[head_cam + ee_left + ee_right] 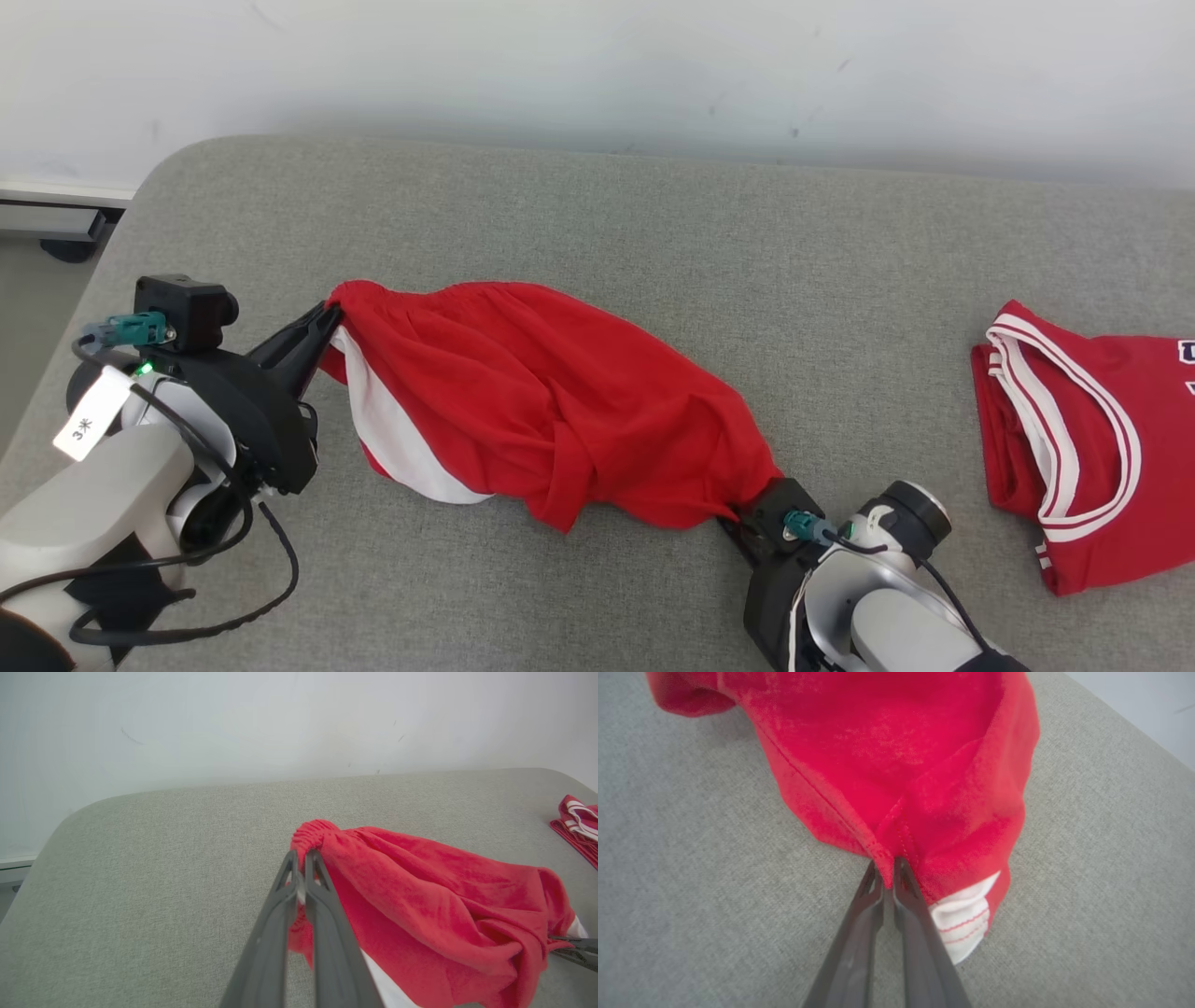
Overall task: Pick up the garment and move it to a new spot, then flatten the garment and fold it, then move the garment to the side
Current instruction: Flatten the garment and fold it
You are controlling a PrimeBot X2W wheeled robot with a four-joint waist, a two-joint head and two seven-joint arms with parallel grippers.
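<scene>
The shorts (541, 401) lay strung across the grey surface (653, 233), one end towards its left edge and the other nearer its front edge, about midway along. They were red with a white side panel (the panel showed at the lower left of the bundle in the head view), and the cloth sagged in loose folds between the two ends, with its lower folds resting on the surface.

The left gripper (329, 313) was closed on the gathered elastic waistband at the end near the left edge. In the left wrist view its fingers (322, 896) stood almost together, with red fabric bunched at the tips and a little hanging below them.

The right gripper (889, 865) was closed as well, pinching a stitched seam at the other end of the shorts. A white patch with red stitching sat just beside its fingers (915, 919), to the right in its wrist view. In the head view the cloth covered the fingertips, so the grip itself could only be read from the wrist.

A jersey (1092, 439), red with white trim, lay folded at the right edge of the surface, well apart from the shorts.
</scene>
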